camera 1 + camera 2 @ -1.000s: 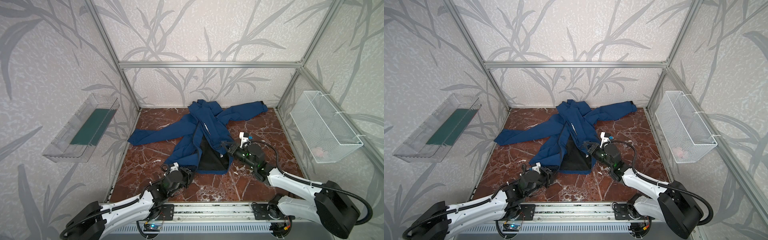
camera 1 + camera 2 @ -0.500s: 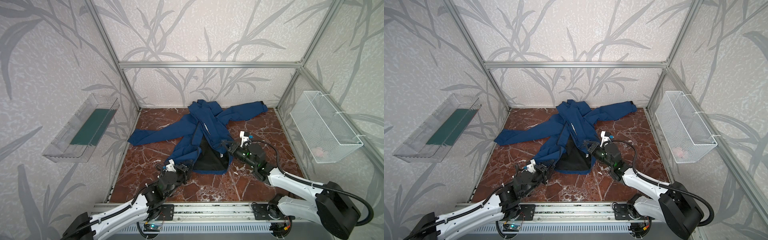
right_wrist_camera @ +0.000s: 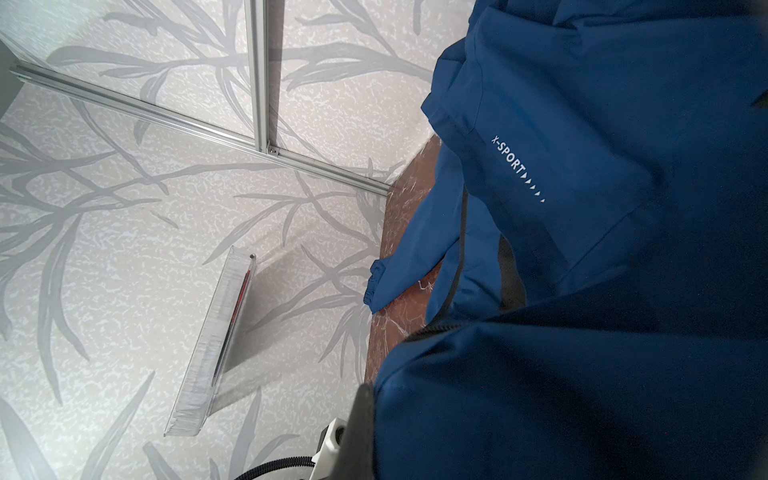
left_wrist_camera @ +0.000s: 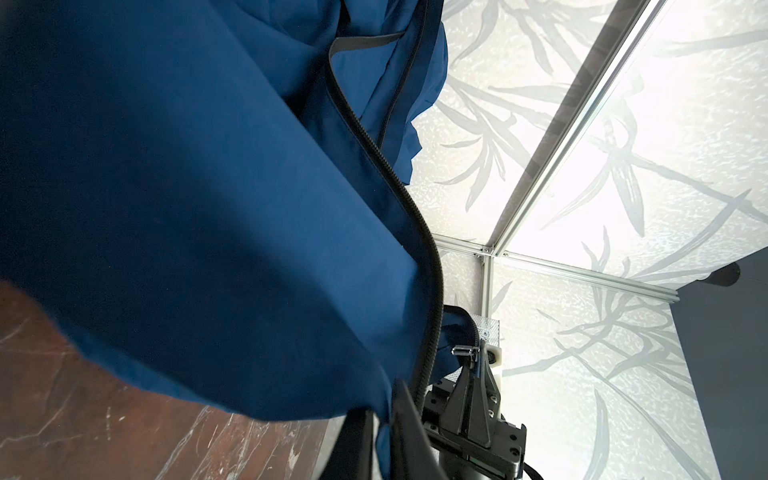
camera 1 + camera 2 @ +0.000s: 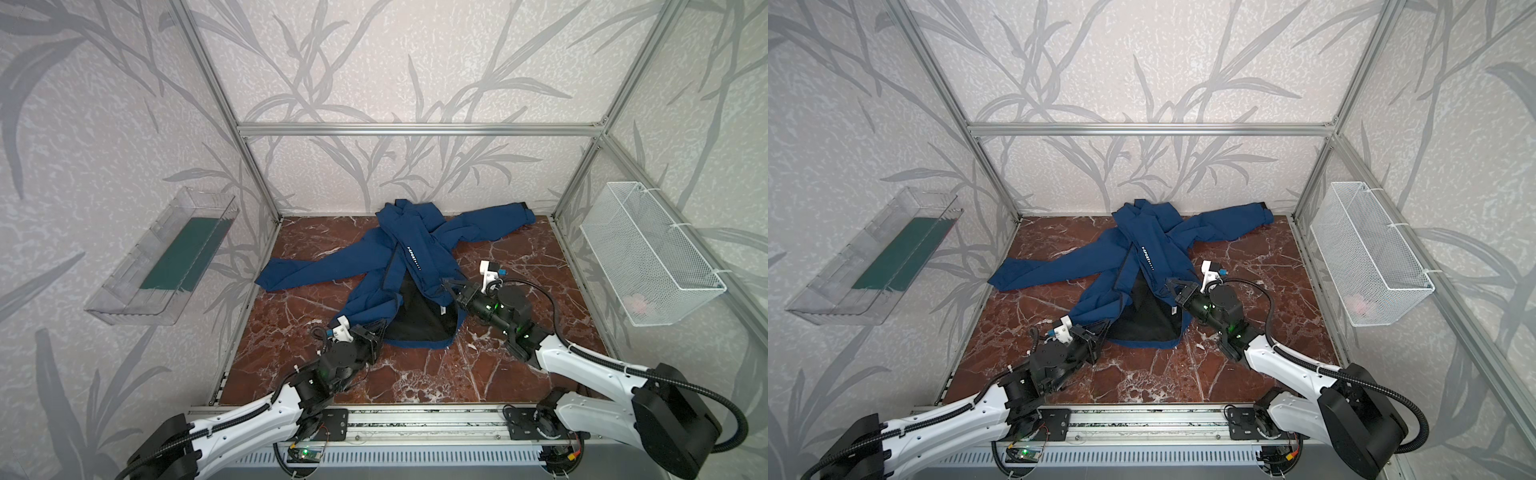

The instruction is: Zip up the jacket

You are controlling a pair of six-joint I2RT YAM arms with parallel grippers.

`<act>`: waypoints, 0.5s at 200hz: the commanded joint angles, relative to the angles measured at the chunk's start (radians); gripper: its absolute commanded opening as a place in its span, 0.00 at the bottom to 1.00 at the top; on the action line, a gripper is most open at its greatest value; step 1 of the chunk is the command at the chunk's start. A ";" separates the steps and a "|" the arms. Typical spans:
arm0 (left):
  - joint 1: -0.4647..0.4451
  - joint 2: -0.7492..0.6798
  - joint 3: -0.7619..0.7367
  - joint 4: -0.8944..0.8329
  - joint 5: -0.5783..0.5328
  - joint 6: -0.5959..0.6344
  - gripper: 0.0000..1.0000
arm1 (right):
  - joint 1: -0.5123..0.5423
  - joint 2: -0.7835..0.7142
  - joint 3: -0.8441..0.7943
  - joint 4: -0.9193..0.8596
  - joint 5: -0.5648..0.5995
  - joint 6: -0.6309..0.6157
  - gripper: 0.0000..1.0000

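The jacket (image 5: 419,249) (image 5: 1156,245) lies spread on the red-brown marble desk (image 5: 415,382), toward the back and middle. One sleeve runs out to the left and the other reaches the back right corner. Its lower front gapes open, showing the black lining (image 5: 419,316). The left gripper (image 5: 380,328) (image 5: 1102,326) sits at the lower left corner of the hem. In the left wrist view its fingers (image 4: 409,428) are clenched on a fold of blue cloth beside the dark zipper teeth (image 4: 415,224). The right gripper (image 5: 451,286) (image 5: 1173,284) is at the opposite front edge, clamped on the jacket with its jaws pressed together; the left wrist view shows it (image 4: 473,370) with a small metal zipper slider (image 4: 463,351) at its tip. White "X-SPORT" lettering (image 3: 509,160) runs along the front panel. A clear tray (image 5: 162,257) hangs on the left wall and a white wire basket (image 5: 648,253) on the right wall.
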 commanded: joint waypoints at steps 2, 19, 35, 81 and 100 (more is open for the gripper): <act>-0.003 0.011 0.063 0.015 0.022 0.075 0.08 | -0.006 -0.024 0.033 0.038 -0.015 0.005 0.01; -0.003 0.044 0.084 0.039 0.055 0.123 0.01 | -0.006 -0.025 0.028 0.047 -0.017 0.009 0.01; -0.003 0.096 0.088 0.127 0.081 0.170 0.00 | -0.006 -0.030 0.027 0.053 -0.022 0.011 0.01; -0.002 0.285 0.160 0.217 0.214 0.209 0.00 | -0.007 -0.074 0.002 0.036 -0.007 0.017 0.01; -0.002 0.406 0.127 0.364 0.248 0.179 0.00 | -0.007 -0.096 -0.021 0.024 0.007 0.017 0.01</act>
